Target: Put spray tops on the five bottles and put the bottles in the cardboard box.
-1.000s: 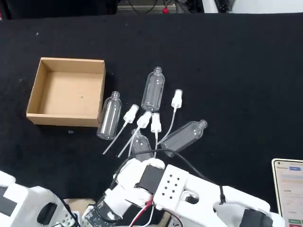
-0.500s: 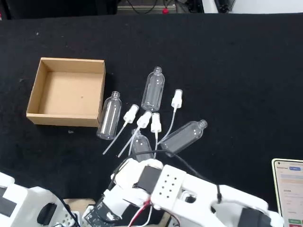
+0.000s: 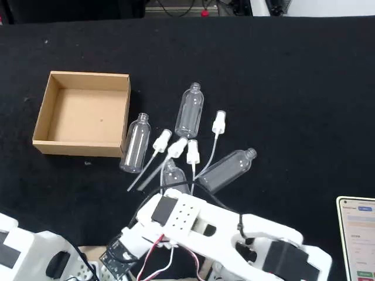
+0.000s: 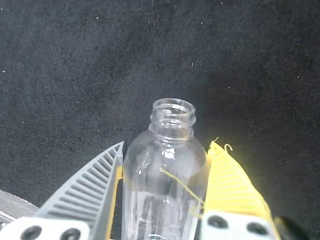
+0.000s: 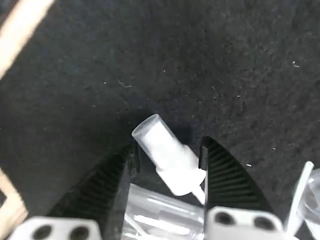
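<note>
So over the last second the right arm point(image 3: 193, 225) has slid toward the cardboard box point(image 3: 82, 79) side, and it now hides more of the half-covered bottle point(image 3: 173, 174) a bit off the box's corner. The right tool point(image 5: 168, 145) looks pressed onto a spray top point(image 5: 167, 155), its jaws open around it. The left tool point(image 4: 166, 146) is pinching an open-necked bottle point(image 4: 167, 170) over the bench point(image 4: 75, 60); can't place that relative to the box. My guess is it's lining up the first capping. Nothing's capped yet and the box is empty. Three other bottles point(image 3: 190, 109) and four loose tops point(image 3: 177, 147) lie just beside it. No labels anywhere. A screen point(image 3: 357, 234) far from the box shows text too small to read.
</note>
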Robot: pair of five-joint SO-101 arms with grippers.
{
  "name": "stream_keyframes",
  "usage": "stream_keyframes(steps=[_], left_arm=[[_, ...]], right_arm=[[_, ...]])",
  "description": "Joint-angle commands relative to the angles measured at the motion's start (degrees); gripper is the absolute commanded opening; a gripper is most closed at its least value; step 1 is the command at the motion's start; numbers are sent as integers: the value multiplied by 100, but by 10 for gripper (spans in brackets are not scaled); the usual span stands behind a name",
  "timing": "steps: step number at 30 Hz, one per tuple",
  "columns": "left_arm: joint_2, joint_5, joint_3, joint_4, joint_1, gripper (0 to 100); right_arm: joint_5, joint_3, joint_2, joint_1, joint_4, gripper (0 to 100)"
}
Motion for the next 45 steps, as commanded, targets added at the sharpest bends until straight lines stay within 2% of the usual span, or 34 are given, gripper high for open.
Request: stream_keyframes(steps=[1,5,11,17,20,25,28,33,36,40,45], left_arm=[[-44,-35,-259,35,-48,159],[-44,-35,-259,35,-48,159],[-44,-35,-259,35,-48,159],[-44,-35,-259,35,-31,159],[-44,-35,-259,35,-40,159],[-44,-35,-259,44,-40,159],[-44,-35,-259,167,-40,159],[-44,-35,-259,202,-40,159],[-44,-35,-259,220,-40,159],[-44,-44,-259,229,-57,159],[-44,-44,-259,229,-57,159]], right_arm=[[70,-312,92,105,-167,191],[62,-312,101,149,-167,187],[44,-303,145,615,-378,86],[-44,-338,101,756,-378,81],[-730,-769,101,738,-378,81],[-2840,-2026,154,721,-378,81],[-3833,-2053,259,457,-387,81],[-4422,-1780,936,176,-642,87],[-4791,-1956,1490,185,-554,147],[-4976,-2501,2158,167,26,249],[-4809,-3336,2554,185,888,262]])
